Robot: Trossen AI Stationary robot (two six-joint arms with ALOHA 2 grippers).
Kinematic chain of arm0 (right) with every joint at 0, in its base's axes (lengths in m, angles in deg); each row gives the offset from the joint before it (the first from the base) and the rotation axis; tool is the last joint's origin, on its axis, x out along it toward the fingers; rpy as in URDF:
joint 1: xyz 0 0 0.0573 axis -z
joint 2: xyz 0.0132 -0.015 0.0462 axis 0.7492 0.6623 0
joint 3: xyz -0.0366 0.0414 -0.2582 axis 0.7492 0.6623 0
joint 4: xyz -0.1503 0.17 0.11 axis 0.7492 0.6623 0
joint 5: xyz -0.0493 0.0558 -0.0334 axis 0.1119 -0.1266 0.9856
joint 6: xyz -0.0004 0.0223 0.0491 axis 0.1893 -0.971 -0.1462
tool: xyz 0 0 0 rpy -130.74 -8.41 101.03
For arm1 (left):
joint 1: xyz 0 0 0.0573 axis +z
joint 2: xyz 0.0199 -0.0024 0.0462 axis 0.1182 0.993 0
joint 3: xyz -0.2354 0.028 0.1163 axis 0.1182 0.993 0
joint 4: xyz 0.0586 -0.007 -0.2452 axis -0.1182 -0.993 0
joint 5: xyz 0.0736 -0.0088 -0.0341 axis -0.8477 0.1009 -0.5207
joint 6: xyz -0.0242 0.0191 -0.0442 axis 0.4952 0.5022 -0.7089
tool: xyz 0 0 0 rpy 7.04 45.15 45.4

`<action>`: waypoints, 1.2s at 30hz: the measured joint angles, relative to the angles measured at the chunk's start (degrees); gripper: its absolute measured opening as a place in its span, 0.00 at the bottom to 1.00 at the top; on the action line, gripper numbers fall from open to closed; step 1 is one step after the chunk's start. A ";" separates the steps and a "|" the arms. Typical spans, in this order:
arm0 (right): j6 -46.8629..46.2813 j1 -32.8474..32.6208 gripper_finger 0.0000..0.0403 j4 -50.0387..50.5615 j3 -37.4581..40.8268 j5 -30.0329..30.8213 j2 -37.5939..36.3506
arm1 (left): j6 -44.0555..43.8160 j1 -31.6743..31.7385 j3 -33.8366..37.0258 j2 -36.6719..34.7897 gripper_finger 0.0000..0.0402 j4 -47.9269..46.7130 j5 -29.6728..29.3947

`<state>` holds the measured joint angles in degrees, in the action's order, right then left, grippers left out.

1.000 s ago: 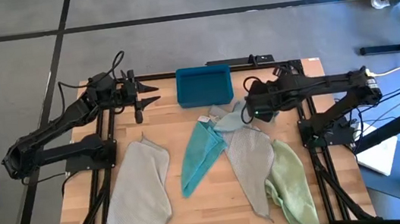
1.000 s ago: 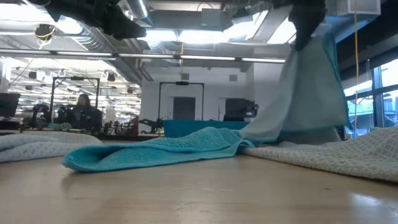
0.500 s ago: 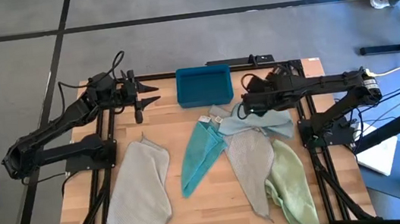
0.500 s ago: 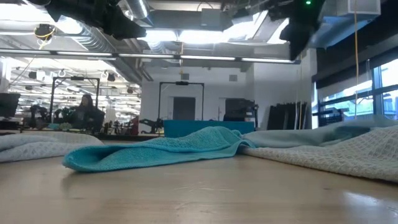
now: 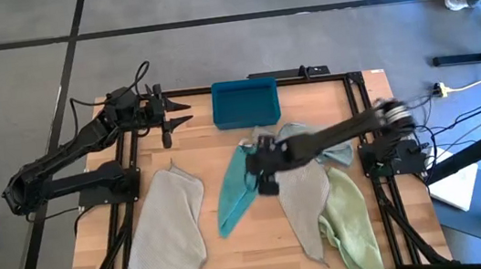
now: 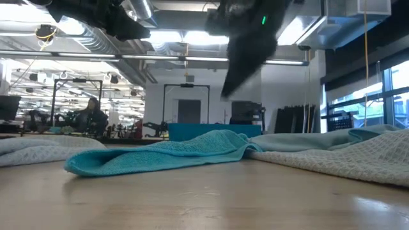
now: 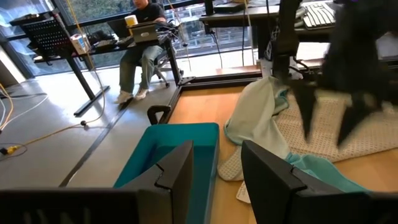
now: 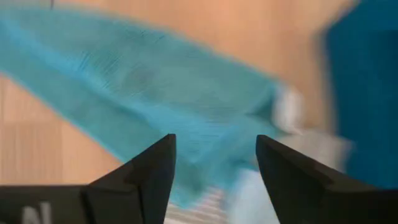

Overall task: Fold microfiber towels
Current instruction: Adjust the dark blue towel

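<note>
We are seeing our left gripper [image 7: 216,171] hanging open next to the teal bin [image 7: 163,157], pale blue towel [image 7: 258,118] lying beside it.

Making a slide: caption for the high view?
Right claw open above the teal towel; left claw waits beside the bin.

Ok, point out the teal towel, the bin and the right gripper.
teal towel [image 5: 234,198]: high view, middle of the cloth.
bin [image 5: 246,113]: high view, near rim.
right gripper [image 8: 214,163]: right wrist view, gap between its open fingers, above the teal towel.
</note>
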<state>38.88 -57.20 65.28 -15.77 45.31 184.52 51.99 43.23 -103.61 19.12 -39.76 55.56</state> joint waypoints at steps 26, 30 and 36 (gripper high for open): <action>22.05 -1.57 0.43 -11.99 8.55 9.81 7.58 | 0.44 0.00 0.01 0.01 0.32 0.00 0.00; 17.13 -1.43 0.40 -14.55 8.41 -3.23 7.45 | 0.44 0.00 0.02 0.01 0.32 -0.02 0.00; 10.14 -5.40 0.39 -15.77 8.44 -8.05 7.22 | 0.46 0.00 0.01 0.01 0.32 -0.02 0.00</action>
<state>49.02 -62.60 49.51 -7.34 37.26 191.74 52.45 43.23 -103.60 19.13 -39.77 55.56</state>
